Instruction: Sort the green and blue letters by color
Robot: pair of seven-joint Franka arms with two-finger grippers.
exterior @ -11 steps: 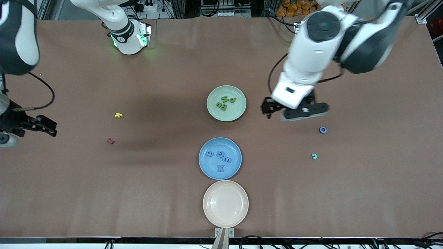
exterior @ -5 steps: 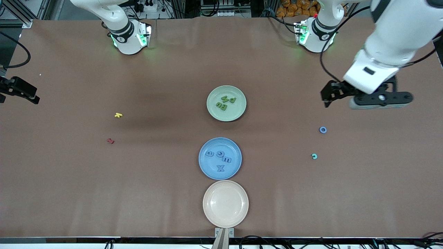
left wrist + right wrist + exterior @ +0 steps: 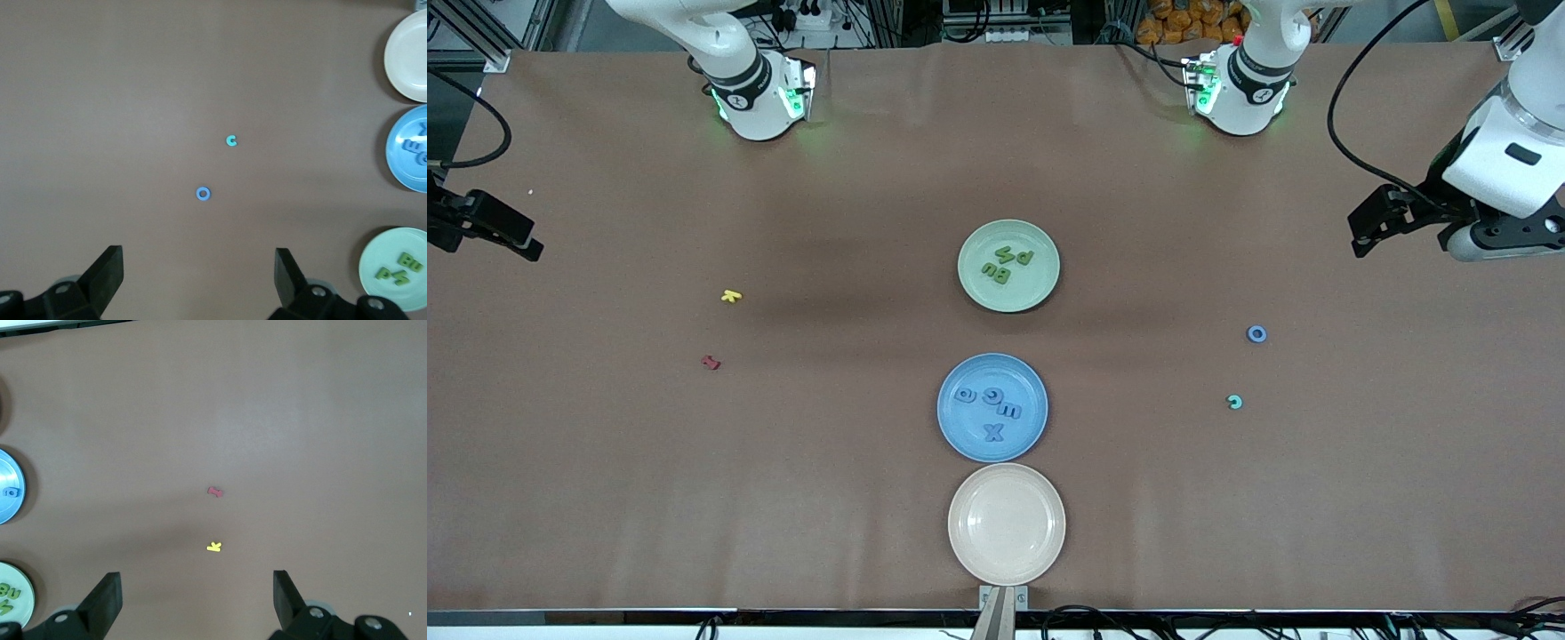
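You have 3 plates in a row in the middle of the table point(image 3: 605, 498). The green plate point(image 3: 1040, 240) is nearest the robots. On it lie 4 green letters point(image 3: 1007, 263), bunched close together. B and u sit side by side, and P and the 4th letter sit just beside them.

The blue plate point(image 3: 960, 431) is next, nearer the front camera. It holds 4 blue letters point(image 3: 990, 407). The X point(image 3: 994, 433) lies flat, nearest the cream plate point(image 3: 1007, 524), which is closest to the front camera.

A blue ring point(image 3: 1256, 333) and a teal c point(image 3: 1234, 402) lie toward the left arm's end. A yellow letter point(image 3: 732, 296) and a red letter point(image 3: 711, 362) lie toward the right arm's end.

Your left gripper point(image 3: 199, 280) hangs over the left arm's end, fingers wide apart, holding nothing. Your right gripper point(image 3: 197, 600) hangs over the right arm's end, wide apart too, holding nothing.
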